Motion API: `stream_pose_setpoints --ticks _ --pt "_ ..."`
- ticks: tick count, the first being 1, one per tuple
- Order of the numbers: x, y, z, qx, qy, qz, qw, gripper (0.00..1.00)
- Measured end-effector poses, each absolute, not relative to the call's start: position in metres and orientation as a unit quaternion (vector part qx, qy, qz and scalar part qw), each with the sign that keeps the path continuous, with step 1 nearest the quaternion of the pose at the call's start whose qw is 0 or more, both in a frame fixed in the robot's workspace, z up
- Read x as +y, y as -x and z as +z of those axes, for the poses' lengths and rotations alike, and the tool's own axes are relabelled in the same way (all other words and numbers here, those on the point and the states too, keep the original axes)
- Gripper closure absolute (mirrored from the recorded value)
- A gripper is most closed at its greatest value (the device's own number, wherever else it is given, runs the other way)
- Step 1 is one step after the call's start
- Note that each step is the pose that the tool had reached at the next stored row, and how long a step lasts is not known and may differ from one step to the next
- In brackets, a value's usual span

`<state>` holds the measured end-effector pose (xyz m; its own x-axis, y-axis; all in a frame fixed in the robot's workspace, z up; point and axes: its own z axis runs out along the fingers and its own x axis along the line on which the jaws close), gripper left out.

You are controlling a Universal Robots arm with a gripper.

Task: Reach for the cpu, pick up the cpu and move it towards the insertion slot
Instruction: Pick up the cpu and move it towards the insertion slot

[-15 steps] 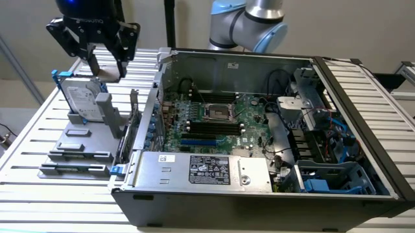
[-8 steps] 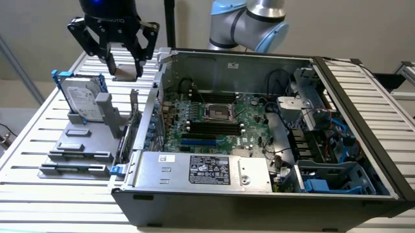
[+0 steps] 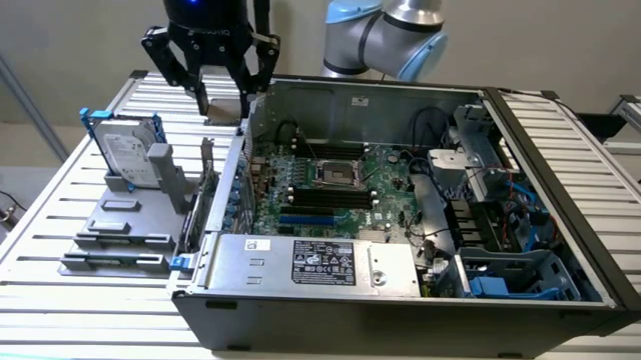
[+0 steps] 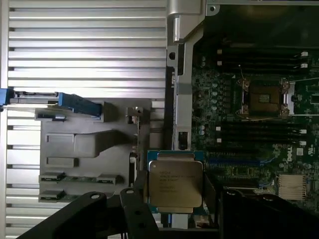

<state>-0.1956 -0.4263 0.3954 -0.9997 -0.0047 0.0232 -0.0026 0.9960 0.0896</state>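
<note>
While the pincer (image 4: 175, 191) grips the flat square metal-topped cpu (image 4: 175, 183), shiny-framed insertion slot (image 4: 264, 98) well apart

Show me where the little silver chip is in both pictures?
Exterior view: the cpu hangs between the gripper fingers, above the slatted table, just outside the computer case's back corner on the exterior view's left.
Wrist view: the cpu sits between the dark fingers, silver top facing the camera.
Shared landmark: the insertion slot, a shiny square frame on the green board.
</note>
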Motion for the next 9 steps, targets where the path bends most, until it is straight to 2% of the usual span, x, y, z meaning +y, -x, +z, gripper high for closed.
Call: stream_pose_setpoints --ticks 9 --pt "-0.426 0.155 0.395 -0.999 -0.002 -0.048 0.012 0.46"
